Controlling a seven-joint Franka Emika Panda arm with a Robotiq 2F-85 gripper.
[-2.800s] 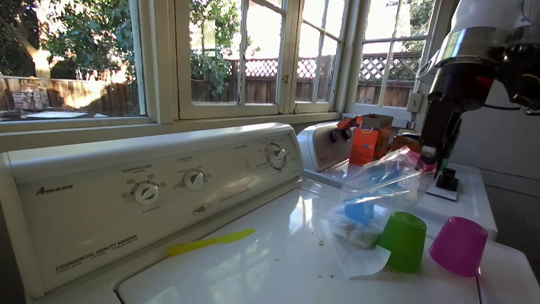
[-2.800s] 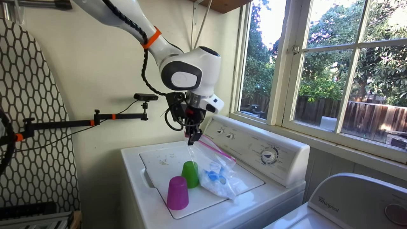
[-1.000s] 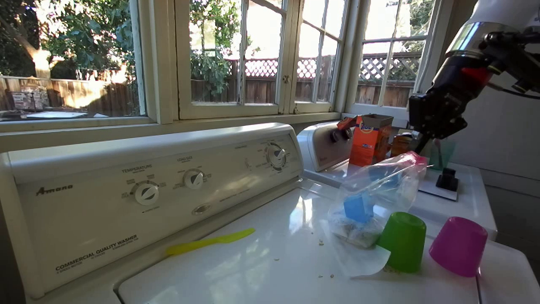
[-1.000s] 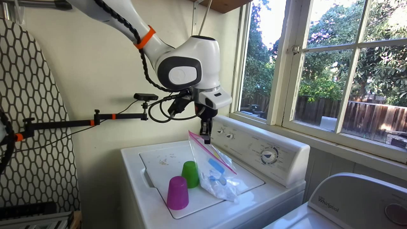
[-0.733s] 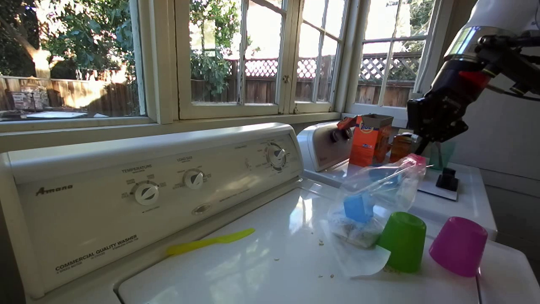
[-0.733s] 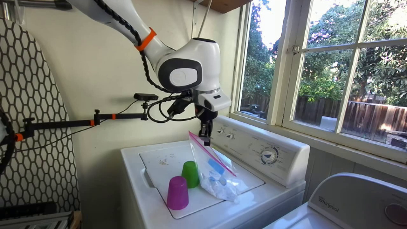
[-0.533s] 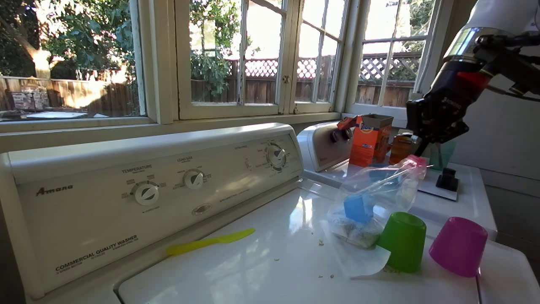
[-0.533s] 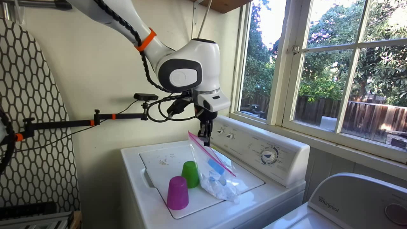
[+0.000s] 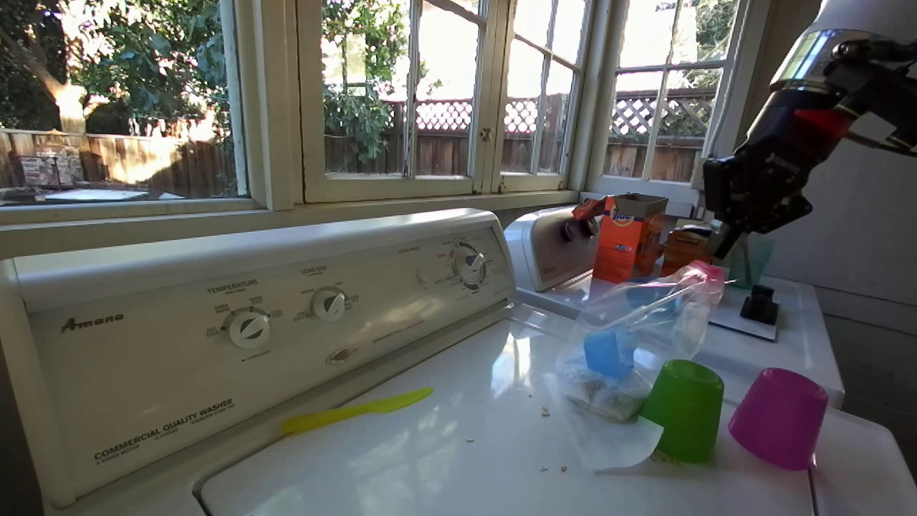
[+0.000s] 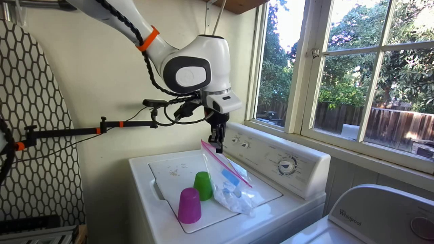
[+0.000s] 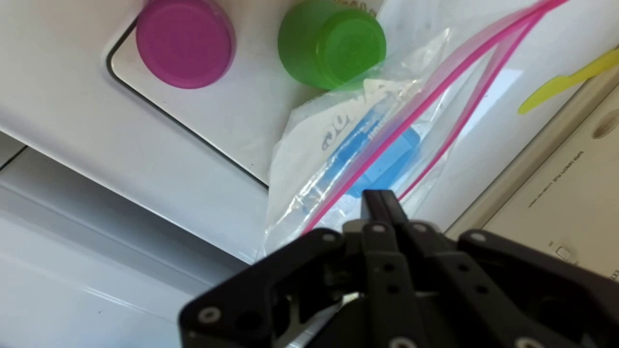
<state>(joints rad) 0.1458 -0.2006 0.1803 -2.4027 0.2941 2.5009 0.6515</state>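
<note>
Beneath the clear zip bag (image 10: 223, 184), which is the reference for every place noted here, you have the Amana washer (image 9: 387, 459), the largest item on site. The Whirlpool appliance (image 10: 383, 210) stands next to the washer, well apart from the bag. The bag itself rests on top of the washer and rises from its base; in your wrist view its two pink zip strips (image 11: 430, 99) stand separated. An orange Tide box (image 9: 620, 247) is seen beyond the bag in an exterior view. Your end effector (image 11: 380, 193) hangs pointing down at the bag's mouth, closed tip against tip; whether it touches the plastic cannot be confirmed from your views. The magenta cup (image 10: 190, 205) and the green cup (image 10: 202, 185) are both upside down on the washer, the green one just beside the bag and between it and the magenta one. On the opposite side of the bag from the cups, you have a yellow knife (image 9: 358, 410) lying flat. A blue item (image 9: 609, 352) is visible inside the bag. Small crumbs (image 9: 545, 412) lie near the bag.
</note>
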